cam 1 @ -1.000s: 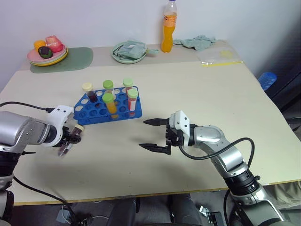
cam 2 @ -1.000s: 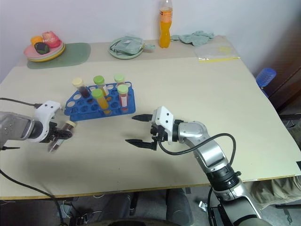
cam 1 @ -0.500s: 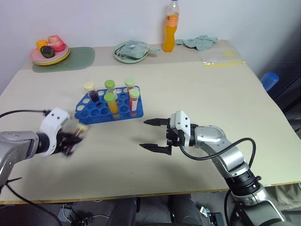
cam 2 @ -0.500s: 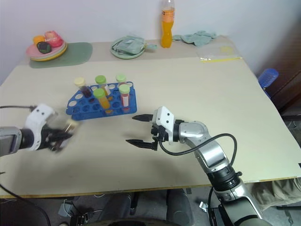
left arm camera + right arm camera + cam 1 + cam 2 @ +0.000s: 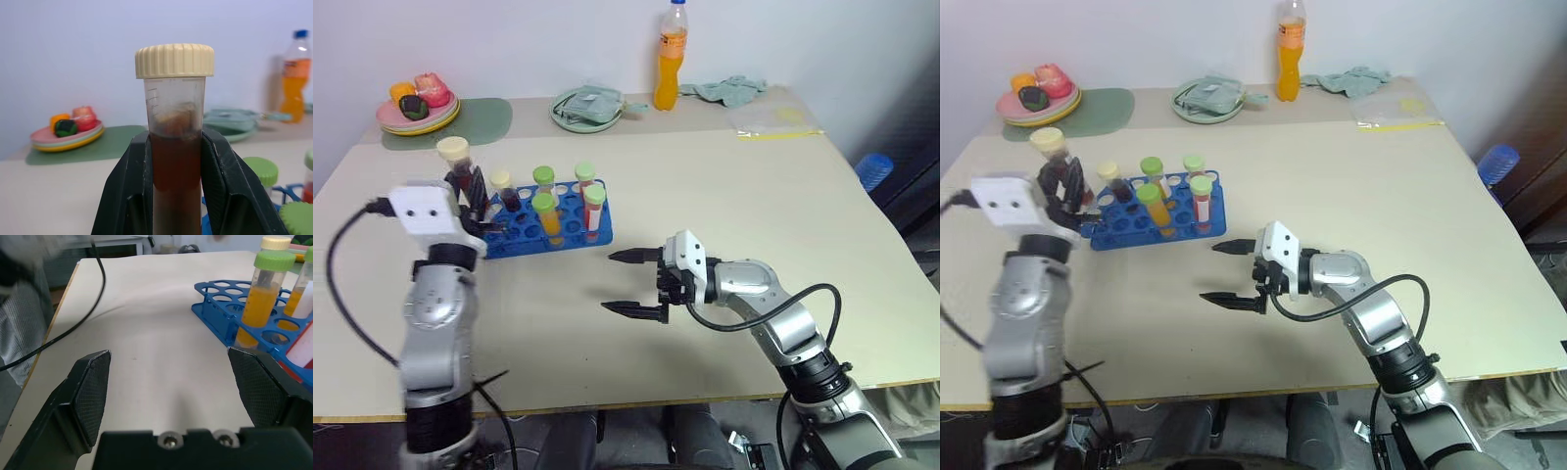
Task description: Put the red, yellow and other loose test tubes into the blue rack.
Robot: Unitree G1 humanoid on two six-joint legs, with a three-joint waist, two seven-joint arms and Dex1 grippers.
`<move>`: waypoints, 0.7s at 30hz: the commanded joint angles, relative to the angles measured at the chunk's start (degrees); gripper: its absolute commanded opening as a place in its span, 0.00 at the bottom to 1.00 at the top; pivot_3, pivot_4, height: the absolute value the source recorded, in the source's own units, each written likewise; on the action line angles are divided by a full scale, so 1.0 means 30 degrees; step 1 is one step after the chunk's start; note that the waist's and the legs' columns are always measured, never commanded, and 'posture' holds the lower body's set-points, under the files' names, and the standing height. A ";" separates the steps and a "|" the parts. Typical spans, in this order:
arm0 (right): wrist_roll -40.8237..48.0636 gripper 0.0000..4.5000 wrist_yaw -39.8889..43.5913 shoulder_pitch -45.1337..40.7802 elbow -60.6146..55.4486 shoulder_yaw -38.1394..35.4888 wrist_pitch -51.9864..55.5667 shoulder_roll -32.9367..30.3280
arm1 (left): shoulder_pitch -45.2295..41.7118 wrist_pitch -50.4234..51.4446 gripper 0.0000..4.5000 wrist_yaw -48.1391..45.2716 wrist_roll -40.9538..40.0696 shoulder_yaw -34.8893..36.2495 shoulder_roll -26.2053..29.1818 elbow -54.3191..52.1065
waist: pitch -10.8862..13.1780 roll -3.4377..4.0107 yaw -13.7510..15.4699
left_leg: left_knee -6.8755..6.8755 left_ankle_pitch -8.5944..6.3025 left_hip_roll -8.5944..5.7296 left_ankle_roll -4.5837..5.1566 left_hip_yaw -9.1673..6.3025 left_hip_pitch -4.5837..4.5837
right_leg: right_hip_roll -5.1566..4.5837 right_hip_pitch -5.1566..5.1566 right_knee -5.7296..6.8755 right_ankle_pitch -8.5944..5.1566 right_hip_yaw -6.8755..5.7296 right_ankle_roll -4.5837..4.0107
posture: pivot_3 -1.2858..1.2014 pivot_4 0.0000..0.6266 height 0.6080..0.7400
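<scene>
Between left claw [image 5: 173, 196] fingers, upright tube [image 5: 174, 147], cream ribbed cap, dark-brown liquid

Test tubes I count: six, one with a cream cap held up [image 5: 456, 160], five standing in the rack.
Green-capped tubes [image 5: 542, 177]: four.
Cream-capped tubes in the rack [image 5: 499, 181]: one.
Blue racks [image 5: 519, 233]: one.
Grippers: two, left [image 5: 470, 188] and right [image 5: 628, 283].
Orange bottles [image 5: 670, 57]: one.
Plates of food [image 5: 416, 115]: one stack.
</scene>
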 commanded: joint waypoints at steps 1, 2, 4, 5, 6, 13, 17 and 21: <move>0.0160 0.94 -0.0021 -0.0310 -0.0367 -0.0073 -0.0316 0.0143 | 0.0129 -0.2237 0.17 0.1180 0.1831 -0.0750 -0.0654 0.1179 | 0.0000 -0.0001 -0.0012 | 0.0001 0.0000 -0.0001 0.0000 -0.0003 0.0000 | 0.0003 0.0000 0.0000 0.0000 -0.0002 0.0000 | 0.52 0.24 1.00; 0.0136 0.94 -0.0095 -0.0264 -0.0428 -0.0107 -0.0293 0.0132 | 0.0167 -0.2556 0.17 0.1352 0.2205 -0.0949 -0.0771 0.1654 | 0.0000 -0.0001 -0.0027 | 0.0001 0.0000 0.0000 0.0001 -0.0003 0.0000 | 0.0003 -0.0001 0.0003 0.0000 -0.0003 0.0000 | 0.52 0.24 1.00; 0.0116 0.94 -0.0229 -0.0174 -0.0539 -0.0154 -0.0250 0.0117 | 0.0165 -0.2975 0.17 0.1524 0.2534 -0.1116 -0.0945 0.2307 | 0.0000 -0.0001 -0.0044 | -0.0002 0.0000 0.0001 0.0002 -0.0004 0.0000 | 0.0009 -0.0006 0.0004 0.0000 -0.0002 0.0000 | 0.52 0.24 1.00; 0.0116 0.94 -0.0318 -0.0117 -0.0597 -0.0186 -0.0219 0.0107 | 0.0106 -0.2992 0.17 0.1492 0.2692 -0.1196 -0.0886 0.2615 | 0.0000 0.0000 -0.0048 | -0.0003 0.0001 0.0002 0.0001 -0.0006 0.0000 | 0.0013 -0.0008 0.0007 0.0000 -0.0003 0.0000 | 0.52 0.24 1.00; 0.0127 0.94 -0.0409 -0.0070 -0.0652 -0.0209 -0.0191 0.0109 | 0.0013 -0.2936 0.17 0.1433 0.2746 -0.1231 -0.0839 0.2920 | 0.0000 -0.0001 -0.0050 | -0.0004 0.0001 0.0002 0.0001 -0.0007 0.0000 | 0.0014 -0.0009 0.0006 -0.0001 -0.0003 0.0001 | 0.52 0.24 1.00; 0.0197 0.94 -0.0725 -0.0021 -0.0732 -0.0166 -0.0137 0.0129 | -0.0544 -0.2758 0.17 0.0975 0.2852 -0.1424 -0.0692 0.4432 | 0.0000 0.0000 -0.0034 | 0.0005 0.0001 -0.0001 0.0002 -0.0015 0.0000 | 0.0010 0.0003 0.0006 -0.0001 -0.0008 0.0002 | 0.52 0.24 1.00; 0.0235 0.94 -0.0805 -0.0008 -0.0713 -0.0183 -0.0168 0.0140 | -0.0740 -0.2937 0.17 0.0811 0.2723 -0.1612 -0.1004 0.4760 | -0.0001 0.0001 -0.0043 | 0.0003 0.0001 -0.0002 0.0002 -0.0019 0.0002 | 0.0012 0.0002 0.0008 -0.0001 -0.0009 0.0003 | 0.52 0.24 1.00; 0.0236 0.94 -0.0829 -0.0045 -0.0643 -0.0140 -0.0200 0.0175 | -0.0811 -0.3141 0.17 0.0813 0.2272 -0.1479 -0.1411 0.4954 | -0.0001 0.0001 -0.0025 | 0.0005 0.0002 -0.0002 0.0002 -0.0026 0.0002 | 0.0012 0.0003 0.0009 -0.0001 -0.0012 0.0002 | 0.52 0.24 1.00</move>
